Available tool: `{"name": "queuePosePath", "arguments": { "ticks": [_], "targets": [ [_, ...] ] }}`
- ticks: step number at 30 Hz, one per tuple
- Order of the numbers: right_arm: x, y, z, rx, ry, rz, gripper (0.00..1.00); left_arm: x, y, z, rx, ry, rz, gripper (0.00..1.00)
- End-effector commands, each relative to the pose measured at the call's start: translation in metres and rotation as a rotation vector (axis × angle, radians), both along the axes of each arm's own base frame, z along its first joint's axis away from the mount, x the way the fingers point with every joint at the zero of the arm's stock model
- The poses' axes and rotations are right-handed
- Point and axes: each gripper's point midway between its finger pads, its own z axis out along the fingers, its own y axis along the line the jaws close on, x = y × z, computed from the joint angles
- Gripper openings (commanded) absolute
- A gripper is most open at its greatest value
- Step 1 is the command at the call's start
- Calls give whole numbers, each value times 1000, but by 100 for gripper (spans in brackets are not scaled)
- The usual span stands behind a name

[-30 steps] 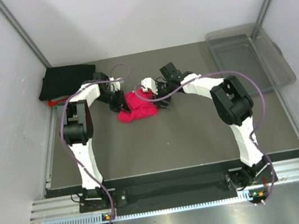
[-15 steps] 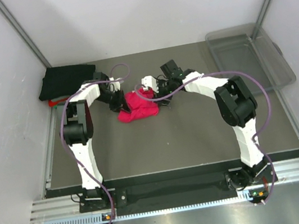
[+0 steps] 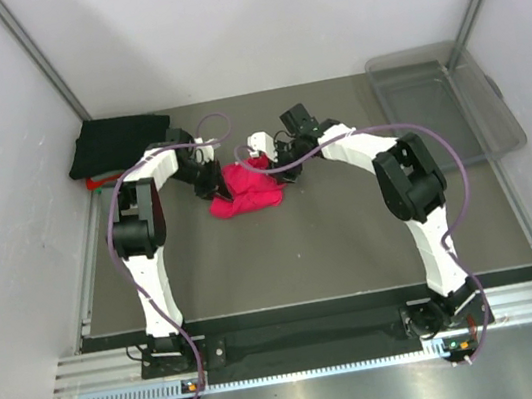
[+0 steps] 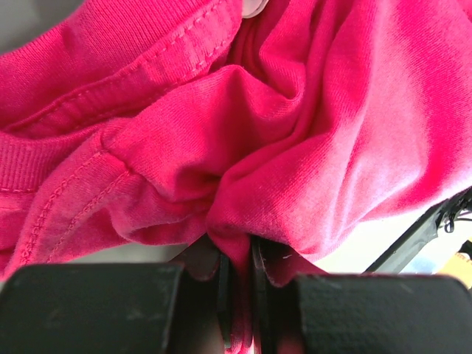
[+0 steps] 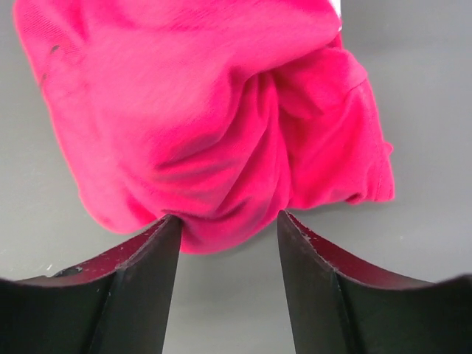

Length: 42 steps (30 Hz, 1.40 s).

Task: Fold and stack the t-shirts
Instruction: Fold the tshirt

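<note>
Left gripper [image 4: 237, 269] is clamped on the tee [image 4: 295, 133]; right gripper [image 5: 228, 225] has been advanced and narrowed — jaws apart astride a bunch — so a second grasp is expected.

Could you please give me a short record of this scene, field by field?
pink tee: crumpled on the table, far centre, not yet folded
left gripper: jaws shut on a fold of the pink tee
right gripper: jaws open, straddling a bunch of the pink tee
black tee: folded, far left corner, red cloth showing beneath it
bin: clear plastic, far right
</note>
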Motion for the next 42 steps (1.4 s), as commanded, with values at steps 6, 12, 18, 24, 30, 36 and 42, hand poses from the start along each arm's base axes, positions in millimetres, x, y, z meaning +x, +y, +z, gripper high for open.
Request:
{"name": "queuePosePath", "arguments": {
  "ticks": [6,12,18,24,30,36,42],
  "targets": [
    [8,20,10,49,15,30,33,13,19,-2,104,-70,-13,0],
    [33,21,34,109,-62,-32,10,15,17,3,89,-83,-22,0],
    [91,37,87,223,-239,-170,11,24,13,18,64,-120,-34,0],
    [154,30,121,301,-415,-445,34,26,16,38,83,-188,-37,0],
    [160,-2,145,288,-500,-660,56,29,23,58,128,-242,0,32],
    [102,-43,177,351,-408,-706,57,31,30,105,153,-373,54,77],
    [12,-34,124,529,305,-668,57,11,34,95,154,-290,115,78]
  ]
}}
